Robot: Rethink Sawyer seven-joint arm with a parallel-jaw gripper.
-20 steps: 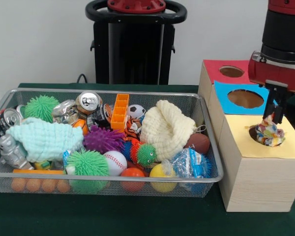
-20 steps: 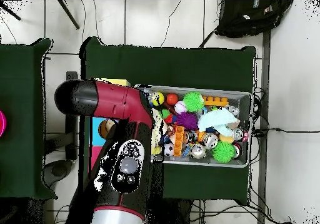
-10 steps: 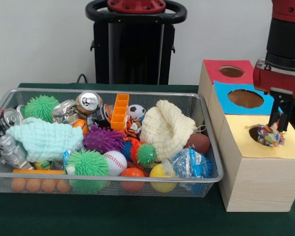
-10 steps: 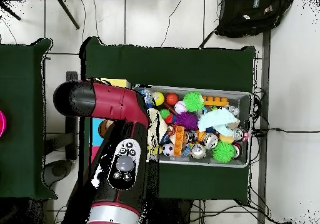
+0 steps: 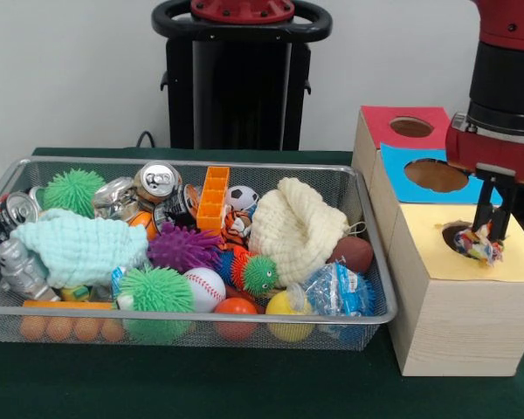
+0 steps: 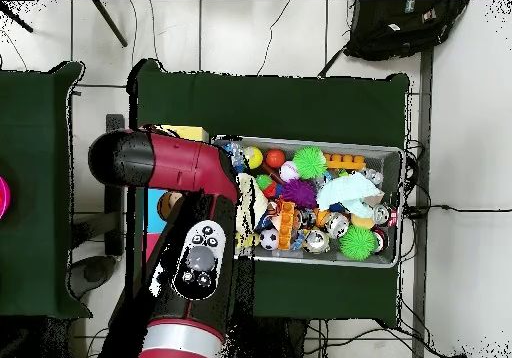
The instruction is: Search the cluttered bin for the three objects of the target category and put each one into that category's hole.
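Hole [image 5: 458, 234] with yellow surround, at 3 o'clock of the front view, half covered by a multicoloured cloth bundle [image 5: 476, 243]. Gripper [image 5: 493, 229] directly above, fingers [image 5: 482, 208] closed beside the bundle. Cluttered bin [image 5: 371, 262] at 9 o'clock from the box [image 5: 445, 323], full of balls and cans.

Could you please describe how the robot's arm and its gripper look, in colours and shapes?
The round-bodied red and black arm has thick cylindrical segments: glossy red shells, a black middle band and a silver ring. From above, a grey oval panel with small round buttons sits on it. The gripper has thin, flat black fingers.
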